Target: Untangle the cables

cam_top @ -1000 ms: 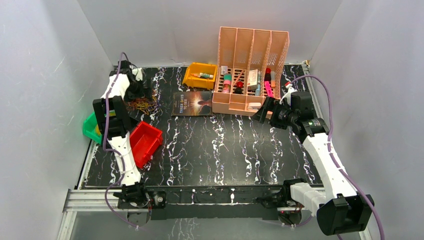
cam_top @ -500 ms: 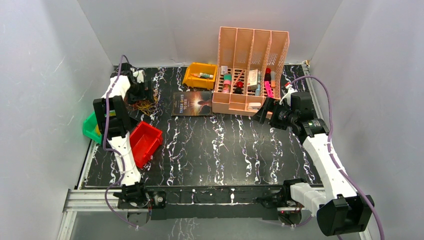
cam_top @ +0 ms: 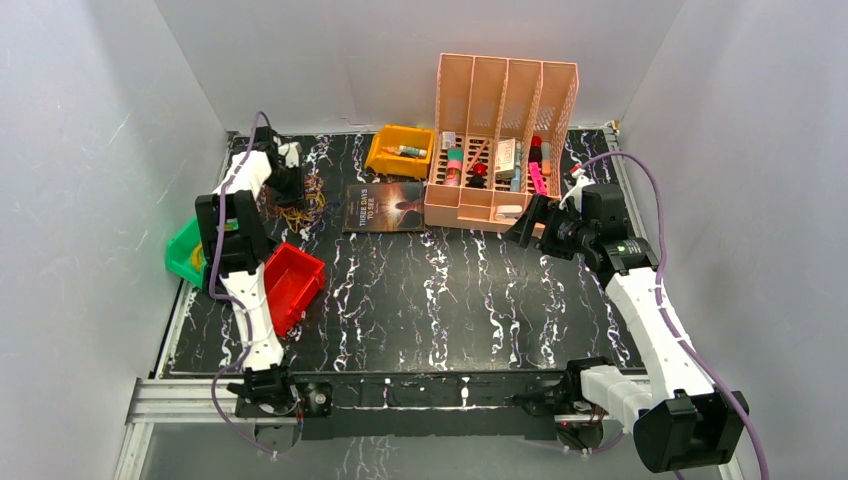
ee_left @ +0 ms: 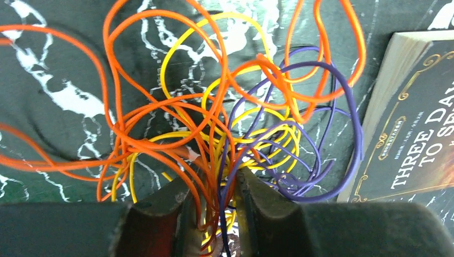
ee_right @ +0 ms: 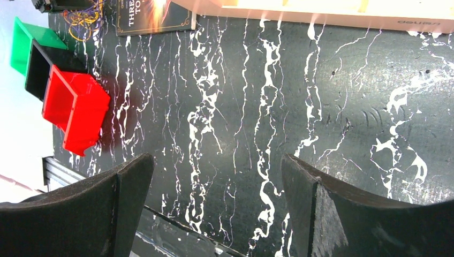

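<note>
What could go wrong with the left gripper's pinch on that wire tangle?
The left gripper pinches orange, yellow and purple strands of the cables together, so pulling may drag the whole knot instead of freeing one. Purple loops lie right beside the book, which could snag or shift.

Upper left of the top view: the cables lie on the bench, the book just right of them. Behind the book sits a small bin, the organizer right of it. At the left edge, 3 bins sit side by side.
</note>
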`<action>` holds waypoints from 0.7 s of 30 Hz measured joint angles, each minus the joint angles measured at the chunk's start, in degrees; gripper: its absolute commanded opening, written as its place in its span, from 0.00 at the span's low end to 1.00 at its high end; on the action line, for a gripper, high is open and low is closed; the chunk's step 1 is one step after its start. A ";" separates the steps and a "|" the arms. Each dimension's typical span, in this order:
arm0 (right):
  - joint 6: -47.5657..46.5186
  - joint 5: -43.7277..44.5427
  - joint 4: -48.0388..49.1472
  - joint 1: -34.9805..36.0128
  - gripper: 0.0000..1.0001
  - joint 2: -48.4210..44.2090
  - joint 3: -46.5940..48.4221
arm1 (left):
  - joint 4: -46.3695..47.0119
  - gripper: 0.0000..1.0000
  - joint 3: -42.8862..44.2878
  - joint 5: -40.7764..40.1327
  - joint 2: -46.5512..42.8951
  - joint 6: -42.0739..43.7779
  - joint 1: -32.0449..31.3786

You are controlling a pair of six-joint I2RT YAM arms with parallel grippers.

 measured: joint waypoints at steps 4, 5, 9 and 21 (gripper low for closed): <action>0.22 0.02 0.15 0.00 0.96 -0.20 -0.11 | 0.20 0.11 -0.02 0.02 0.00 -0.55 -1.51; 0.26 0.02 0.37 0.00 0.96 -0.37 -0.33 | 0.57 0.11 -0.26 0.04 -0.11 -0.76 -1.81; 0.94 0.04 0.61 0.00 0.96 -1.11 -1.42 | 2.16 0.09 -3.08 0.13 -1.99 -1.55 -2.86; 1.66 2.62 1.09 0.00 0.97 -1.81 -2.56 | 6.12 0.00 -15.17 1.27 -20.31 -2.86 -9.33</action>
